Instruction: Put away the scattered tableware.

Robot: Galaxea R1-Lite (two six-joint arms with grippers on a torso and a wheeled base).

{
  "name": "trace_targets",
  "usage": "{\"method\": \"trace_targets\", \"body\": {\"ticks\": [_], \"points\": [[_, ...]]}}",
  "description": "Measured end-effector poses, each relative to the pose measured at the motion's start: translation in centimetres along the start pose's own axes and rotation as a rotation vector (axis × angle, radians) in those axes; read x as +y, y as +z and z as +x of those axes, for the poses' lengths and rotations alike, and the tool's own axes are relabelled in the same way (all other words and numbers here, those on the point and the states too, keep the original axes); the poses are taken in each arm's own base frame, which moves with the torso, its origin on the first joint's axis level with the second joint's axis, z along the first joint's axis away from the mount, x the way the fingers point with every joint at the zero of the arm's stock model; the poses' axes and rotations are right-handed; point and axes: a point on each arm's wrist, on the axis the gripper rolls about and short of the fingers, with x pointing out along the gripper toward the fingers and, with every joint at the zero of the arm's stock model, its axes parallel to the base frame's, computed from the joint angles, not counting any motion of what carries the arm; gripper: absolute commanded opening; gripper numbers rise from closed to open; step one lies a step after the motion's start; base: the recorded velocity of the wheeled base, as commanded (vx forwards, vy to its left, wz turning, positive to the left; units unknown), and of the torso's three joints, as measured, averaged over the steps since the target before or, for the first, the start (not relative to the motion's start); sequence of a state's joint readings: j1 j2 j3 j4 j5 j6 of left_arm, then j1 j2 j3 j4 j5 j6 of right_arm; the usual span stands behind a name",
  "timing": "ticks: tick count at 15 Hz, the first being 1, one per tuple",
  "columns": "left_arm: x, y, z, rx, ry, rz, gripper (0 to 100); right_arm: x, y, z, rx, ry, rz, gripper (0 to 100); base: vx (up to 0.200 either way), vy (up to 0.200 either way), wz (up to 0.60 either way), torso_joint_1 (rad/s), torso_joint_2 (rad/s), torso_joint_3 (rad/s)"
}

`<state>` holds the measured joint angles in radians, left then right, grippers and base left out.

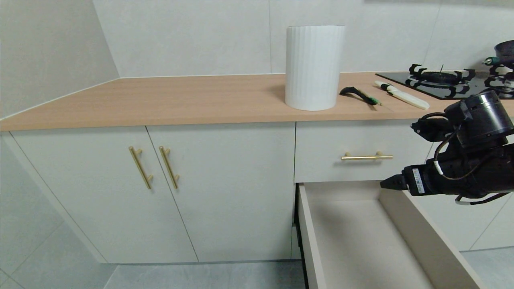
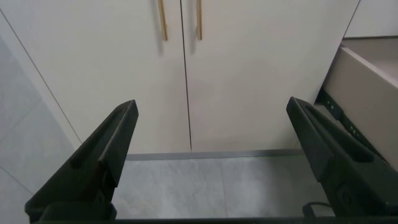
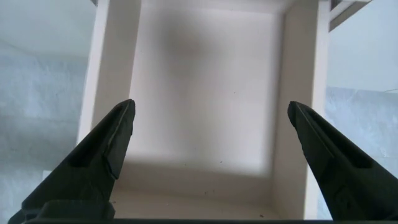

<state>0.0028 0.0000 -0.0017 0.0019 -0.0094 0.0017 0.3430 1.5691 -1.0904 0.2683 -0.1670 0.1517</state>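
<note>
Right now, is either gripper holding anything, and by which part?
Nothing is held. The left gripper is open before the cabinet doors; the right gripper is open over the open drawer.

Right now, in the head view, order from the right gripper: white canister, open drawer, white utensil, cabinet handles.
1. Open drawer, under the right gripper.
2. White utensil, on the counter near the stove.
3. White canister, mid-counter.
4. Cabinet handles, far left.
</note>
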Motion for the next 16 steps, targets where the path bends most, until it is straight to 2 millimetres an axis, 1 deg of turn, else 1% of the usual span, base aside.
{"method": "trace_targets", "body": {"ticks": [1, 5, 13, 16], "points": [[0.0, -0.01, 0.0, 0.001, 0.0, 0.0, 100, 0.0, -0.06, -0.03, 0.001, 0.0, -0.001, 100, 0.0, 0.0, 0.0, 0.105, -0.26, -0.305], [0.0, -0.01, 0.0, 0.001, 0.0, 0.0, 100, 0.01, -0.09, -0.05, 0.0, 0.001, -0.002, 100, 0.0, 0.0, 0.0, 0.124, -0.52, -0.319], [0.0, -0.01, 0.0, 0.001, 0.0, 0.0, 100, 0.03, -0.13, -0.02, 0.001, 0.001, -0.003, 100, 0.0, 0.0, 0.0, 0.176, -0.48, -0.297], [0.0, -0.01, 0.0, 0.001, 0.0, 0.0, 100, 0.14, 0.32, 0.01, -0.041, 0.01, 0.004, 100, 0.0, 0.0, 0.0, 0.157, -0.37, -0.217]]}}
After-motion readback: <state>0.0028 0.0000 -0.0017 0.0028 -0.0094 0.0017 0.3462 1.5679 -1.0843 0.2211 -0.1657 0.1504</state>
